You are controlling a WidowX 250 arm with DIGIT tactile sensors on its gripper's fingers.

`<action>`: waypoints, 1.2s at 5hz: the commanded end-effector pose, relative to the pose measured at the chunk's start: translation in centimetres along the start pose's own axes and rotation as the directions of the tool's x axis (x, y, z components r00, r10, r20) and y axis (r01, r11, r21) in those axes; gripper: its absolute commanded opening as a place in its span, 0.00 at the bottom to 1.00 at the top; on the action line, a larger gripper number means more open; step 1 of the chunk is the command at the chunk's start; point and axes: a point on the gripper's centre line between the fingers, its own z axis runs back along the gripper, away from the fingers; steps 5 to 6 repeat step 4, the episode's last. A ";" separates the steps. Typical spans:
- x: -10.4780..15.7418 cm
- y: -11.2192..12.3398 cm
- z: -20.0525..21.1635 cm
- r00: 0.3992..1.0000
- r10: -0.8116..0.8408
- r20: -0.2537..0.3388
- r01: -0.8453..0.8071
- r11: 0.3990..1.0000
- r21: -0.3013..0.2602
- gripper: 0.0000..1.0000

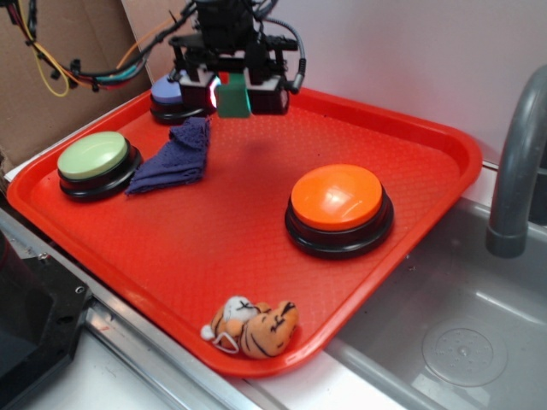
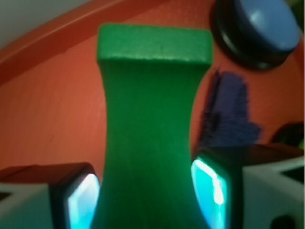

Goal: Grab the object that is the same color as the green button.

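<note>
Near edge of the red tray [image 1: 427, 141]: plush tiger [image 1: 252, 327]. Mid right: orange button [image 1: 337, 199]. Left: green button [image 1: 92, 156], blue cloth [image 1: 175, 158] beside it. Far: gripper [image 1: 232, 96] clamps the green block [image 2: 152, 129] between both fingers, raised above the tray, blue button [image 2: 267, 21] just behind.

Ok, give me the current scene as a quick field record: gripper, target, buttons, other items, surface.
gripper: gripper shut on the green block, raised over the tray's far left part
target: green block clamped between both fingers, clear of the tray in the exterior view
green button: green button near the left edge
other buttons: orange button right of centre; blue button at the far left corner
cloth: blue cloth beside the green button
toy: plush tiger at the near edge
surface: red tray
</note>
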 end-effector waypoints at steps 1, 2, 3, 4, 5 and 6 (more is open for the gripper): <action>-1.8 2.6 8.7 0.970 -0.243 0.021 0.244 0.968 -0.064 0.00; -4.4 3.6 10.1 0.961 -0.275 0.023 0.275 0.954 -0.116 0.00; -5.7 4.0 10.7 0.964 -0.248 0.094 0.257 0.961 -0.097 0.00; -5.9 4.3 11.4 0.963 -0.243 0.117 0.254 0.963 -0.090 0.00; -5.9 4.3 11.4 0.963 -0.243 0.117 0.254 0.963 -0.090 0.00; -5.9 4.3 11.4 0.963 -0.243 0.117 0.254 0.963 -0.090 0.00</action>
